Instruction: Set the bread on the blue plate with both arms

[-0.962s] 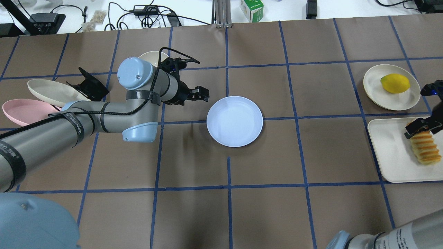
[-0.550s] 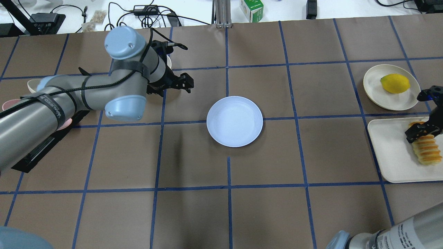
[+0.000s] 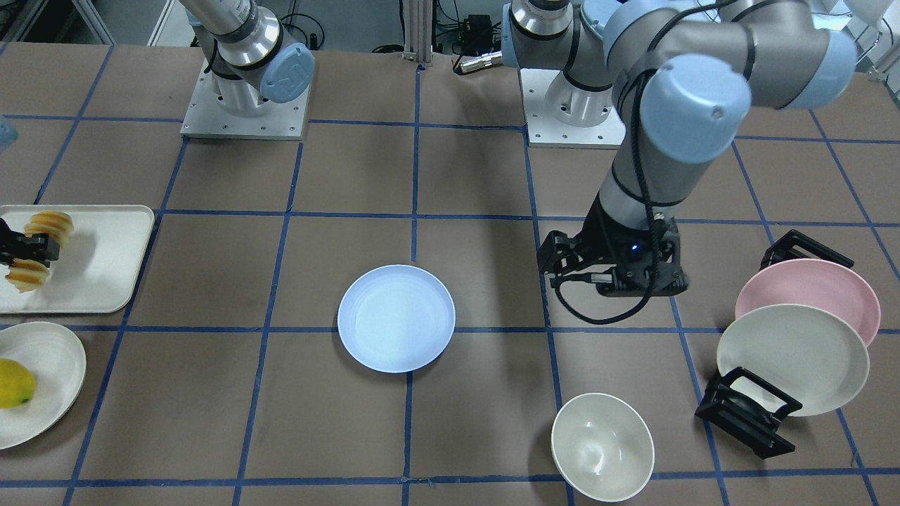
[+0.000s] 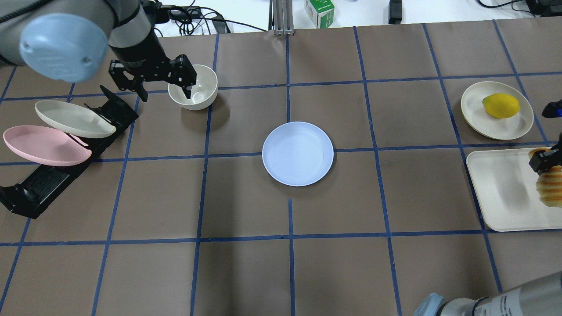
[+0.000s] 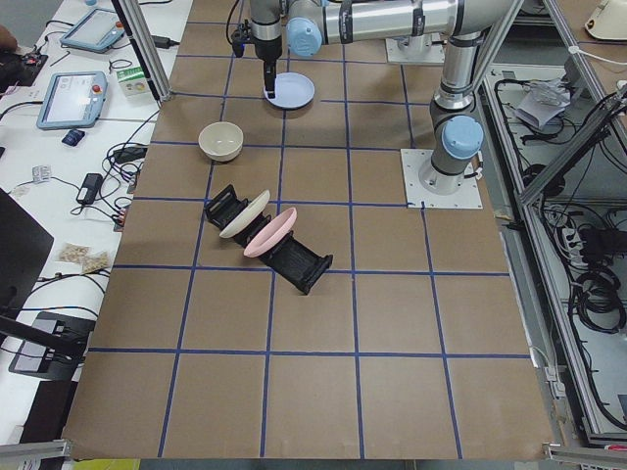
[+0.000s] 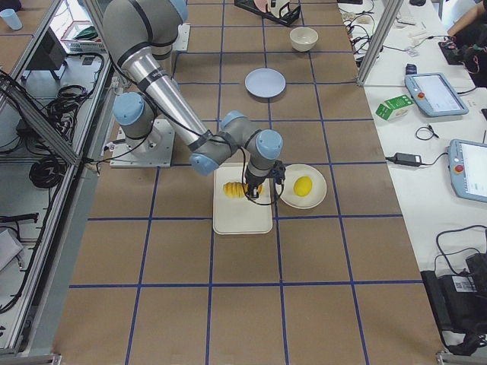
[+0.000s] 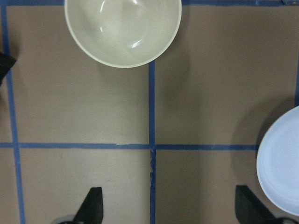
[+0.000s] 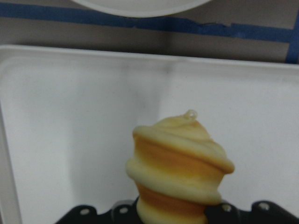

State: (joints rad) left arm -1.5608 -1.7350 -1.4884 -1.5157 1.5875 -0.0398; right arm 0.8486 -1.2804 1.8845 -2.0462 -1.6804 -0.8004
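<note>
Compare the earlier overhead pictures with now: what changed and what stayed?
The left end effector, open, swung away from the blue plate toward the bowl. The right end effector, shut on the bread, barely moved. Plate, bowl and lemon stayed put.

Front view: right hand [image 3: 28, 251] lies across bread [image 3: 49, 225], bread's middle hidden, two ends showing, by picture's left edge. Overhead: bread and right hand both cut by picture edge. Right wrist view: bread's lower end hidden behind hand. Left wrist view: blue plate [image 7: 280, 172] and bowl [image 7: 123, 30] cropped; left hand [image 7: 169, 210] only two fingertips at bottom edge.
</note>
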